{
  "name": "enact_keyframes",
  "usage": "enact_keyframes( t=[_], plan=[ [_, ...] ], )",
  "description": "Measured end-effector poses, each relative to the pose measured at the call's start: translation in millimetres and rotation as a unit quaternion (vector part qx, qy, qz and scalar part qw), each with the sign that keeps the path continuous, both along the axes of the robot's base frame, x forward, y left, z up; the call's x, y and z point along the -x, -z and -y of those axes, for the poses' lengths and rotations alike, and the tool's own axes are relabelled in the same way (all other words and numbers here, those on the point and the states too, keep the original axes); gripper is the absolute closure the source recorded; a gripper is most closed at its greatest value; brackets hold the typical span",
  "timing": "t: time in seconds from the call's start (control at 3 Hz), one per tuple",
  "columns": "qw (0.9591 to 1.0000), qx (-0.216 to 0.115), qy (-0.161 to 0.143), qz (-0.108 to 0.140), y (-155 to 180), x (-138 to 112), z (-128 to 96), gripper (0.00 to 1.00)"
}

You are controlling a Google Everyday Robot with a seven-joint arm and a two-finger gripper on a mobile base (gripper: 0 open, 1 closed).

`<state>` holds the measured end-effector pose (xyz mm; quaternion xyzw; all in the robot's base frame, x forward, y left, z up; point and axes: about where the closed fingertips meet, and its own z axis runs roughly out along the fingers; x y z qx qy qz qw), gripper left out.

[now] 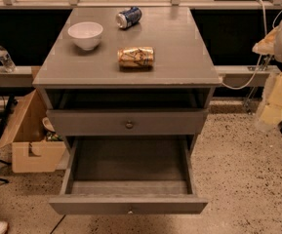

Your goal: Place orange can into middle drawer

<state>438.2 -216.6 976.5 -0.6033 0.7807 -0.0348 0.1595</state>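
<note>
The orange can [136,57] lies on its side on the grey cabinet top [179,57], near the front middle. The middle drawer [129,204] is pulled wide open below it; its inside is bare and its small knob faces me. The grey drawer front above it [129,123] is shut. My gripper [275,97] shows as a pale shape at the right edge, well right of the cabinet, above the level of the cabinet top and far from the can. It holds nothing that I can see.
A white bowl [86,34] and a blue-and-white can [129,17] on its side sit further back on the top. A cardboard box [30,140] stands on the floor to the left. A water bottle [4,57] stands on a ledge at the left. Cables hang at the right.
</note>
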Motion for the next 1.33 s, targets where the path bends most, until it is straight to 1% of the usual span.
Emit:
enact_keyframes(
  t=[0.33, 0.67, 1.0, 1.33],
  plan=[
    [1.0000, -0.001, 0.000, 0.001, -0.5, -0.4, -0.2, 0.00],
    [0.9996, -0.028, 0.001, 0.009, 1.8, -23.4, -7.3, 0.00],
    [0.9984, -0.055, -0.003, 0.012, 13.1, -58.0, -25.3, 0.00],
    [0.9983, -0.057, -0.005, 0.013, 14.1, -60.7, -27.6, 0.00]
  ],
)
